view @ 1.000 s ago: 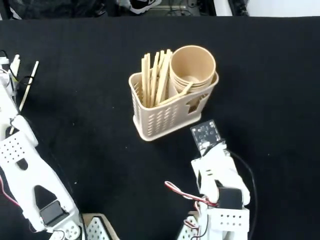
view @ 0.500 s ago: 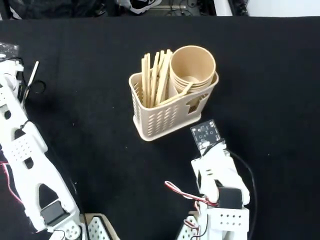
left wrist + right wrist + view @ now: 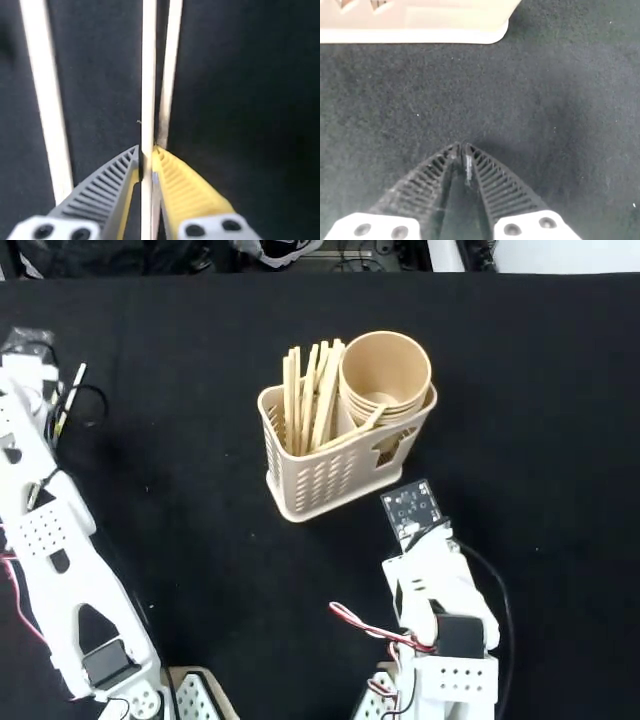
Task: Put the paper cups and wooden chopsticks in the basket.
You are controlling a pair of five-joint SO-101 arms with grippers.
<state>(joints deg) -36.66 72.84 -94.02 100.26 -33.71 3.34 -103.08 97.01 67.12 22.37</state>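
The beige basket (image 3: 330,478) stands mid-table with stacked paper cups (image 3: 386,368) and several wooden chopsticks (image 3: 312,390) upright in it. At the far left edge, my left gripper (image 3: 147,151) is shut on a wooden chopstick (image 3: 148,75), and a second stick (image 3: 170,70) runs close beside it into the jaws. In the high view a held chopstick (image 3: 75,382) pokes out beside the left arm (image 3: 40,510). Another chopstick (image 3: 45,100) lies on the cloth alongside. My right gripper (image 3: 461,148) is shut and empty, just above the cloth in front of the basket's base (image 3: 420,30).
Black cloth (image 3: 540,420) covers the whole table. The right arm (image 3: 437,590) stands close in front of the basket. Wires (image 3: 365,625) trail by its base. Open cloth lies between the left arm and the basket.
The left arm has shifted to the right, and the chopstick at its tip has moved with it and shows shorter. The right arm has not moved.
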